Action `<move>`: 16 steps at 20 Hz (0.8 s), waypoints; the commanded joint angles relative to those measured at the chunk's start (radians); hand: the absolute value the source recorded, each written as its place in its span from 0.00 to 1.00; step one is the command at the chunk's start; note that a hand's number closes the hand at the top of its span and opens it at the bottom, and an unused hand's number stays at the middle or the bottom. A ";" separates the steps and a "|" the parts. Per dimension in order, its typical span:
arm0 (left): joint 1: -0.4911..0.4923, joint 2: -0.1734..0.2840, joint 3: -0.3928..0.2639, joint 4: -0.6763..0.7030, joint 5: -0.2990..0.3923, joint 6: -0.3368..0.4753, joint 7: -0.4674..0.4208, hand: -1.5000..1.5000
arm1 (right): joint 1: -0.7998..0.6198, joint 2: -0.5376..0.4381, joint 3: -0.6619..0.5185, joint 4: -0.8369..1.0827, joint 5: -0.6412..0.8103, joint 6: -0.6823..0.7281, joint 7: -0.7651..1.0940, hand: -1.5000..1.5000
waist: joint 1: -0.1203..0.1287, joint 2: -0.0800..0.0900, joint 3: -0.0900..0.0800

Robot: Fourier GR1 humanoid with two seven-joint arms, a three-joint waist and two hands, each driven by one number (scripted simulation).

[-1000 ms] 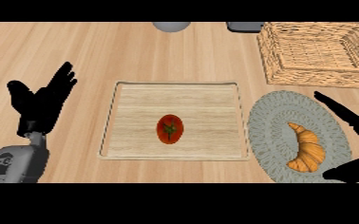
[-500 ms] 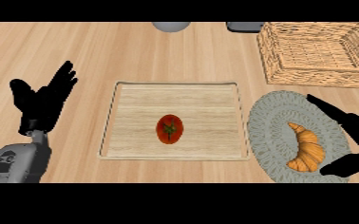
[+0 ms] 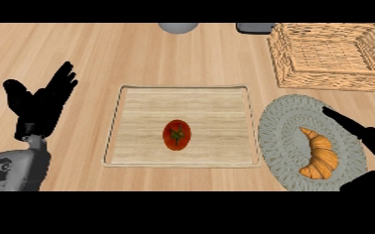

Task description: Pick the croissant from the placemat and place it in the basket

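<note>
1. The croissant (image 3: 319, 154) is seen lying on the round grey placemat (image 3: 282, 124) at the lower right of the frame, its long axis running roughly up and down, curved in a crescent bulging to the right.
2. The right robot hand (image 3: 353, 127) is found just beside the croissant, at the frame's right edge; a straight finger reaches in over the placemat's right rim and a second dark part shows at the lower right corner. The fingers are spread apart with the croissant beside them, and nothing is clasped.
3. The left robot hand (image 3: 44, 101) is held open, fingers up, at the left of the frame, well apart from the croissant; the right one is judged the nearer.
4. The wicker basket (image 3: 291, 74) sits at the upper right, directly above the placemat, with bare bench (image 3: 110, 49) between.
5. The wooden tray (image 3: 212, 109) holding a tomato (image 3: 176, 135) lies left of the placemat, outside that path.
</note>
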 commanded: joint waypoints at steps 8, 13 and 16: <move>0.029 -0.047 0.009 0.033 -0.041 -0.029 -0.067 0.50 | 0.017 0.040 0.036 0.033 0.099 -0.084 -0.036 0.00 | 0.001 0.001 0.000; -0.017 -0.025 0.038 0.000 -0.030 -0.034 0.012 0.50 | 0.014 0.013 0.020 0.069 0.138 -0.110 -0.056 0.00 | 0.001 0.000 0.000; 0.021 -0.035 0.032 -0.063 -0.033 -0.043 0.029 0.50 | 0.052 0.097 0.071 -0.002 0.166 -0.150 -0.010 0.00 | 0.002 0.000 0.000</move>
